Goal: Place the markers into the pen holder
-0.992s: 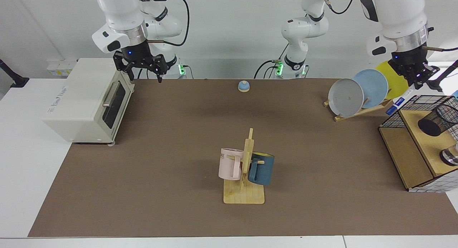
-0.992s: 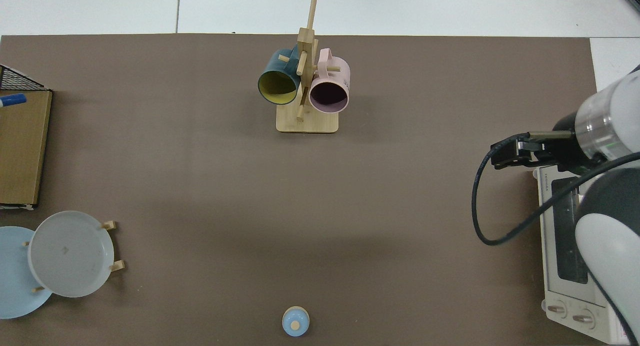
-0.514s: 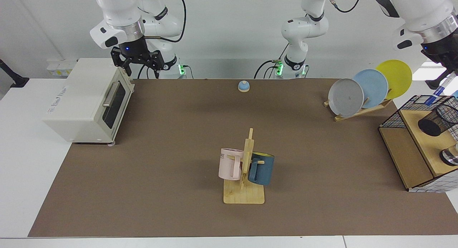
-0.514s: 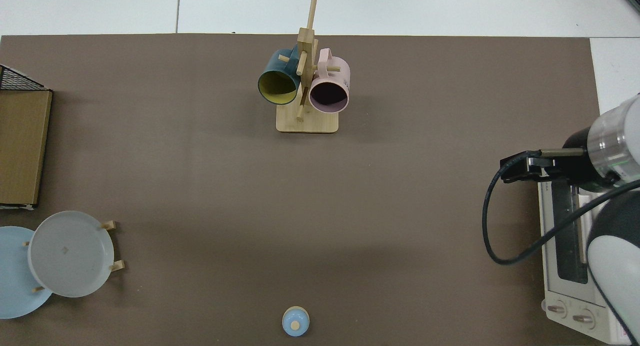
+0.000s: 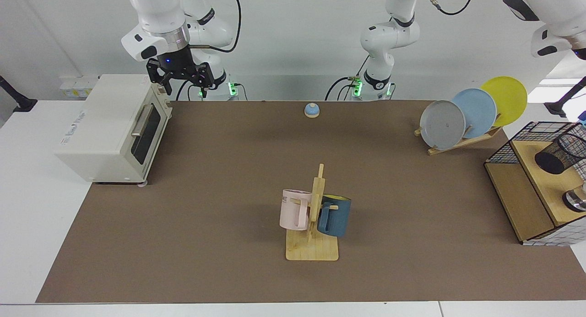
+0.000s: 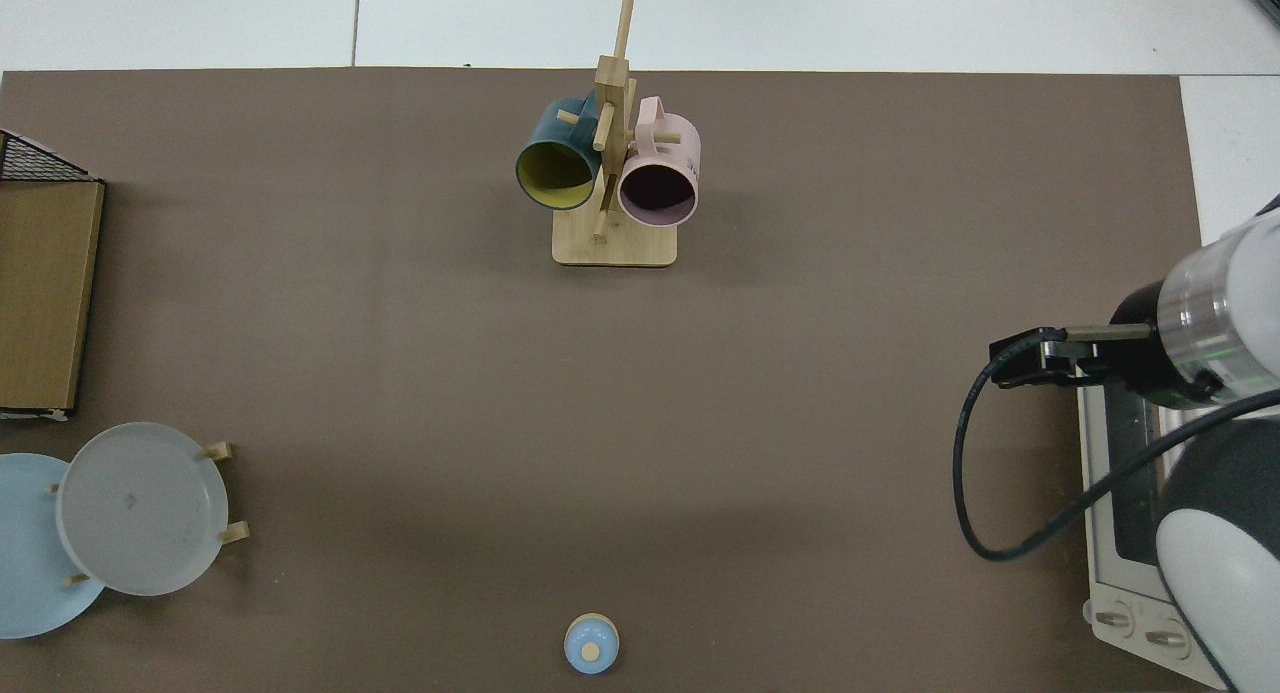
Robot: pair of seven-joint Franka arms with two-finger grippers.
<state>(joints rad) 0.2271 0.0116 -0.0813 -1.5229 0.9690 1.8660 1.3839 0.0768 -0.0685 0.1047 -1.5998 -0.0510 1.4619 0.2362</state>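
The pen holder, a black wire-mesh cup, sits on the top wooden board of the shelf at the right edge of the facing view and is partly cut off by the frame. Just the marker's blue end shows at the facing view's right edge. Only the left arm's white wrist shows at the top right; its gripper is out of frame. My right gripper hangs open and holds nothing, above the back corner of the toaster oven; in the top view this right gripper is at the oven's front edge.
A white toaster oven stands at the left. A mug tree with a pink and a blue mug is mid-table. A plate rack, a small blue bell and the wire-grid shelf with a silver round object are there too.
The left arm rose and swung toward the facing view's right, taking its gripper and most of the marker out of frame. The right gripper shifted a little by the toaster oven.
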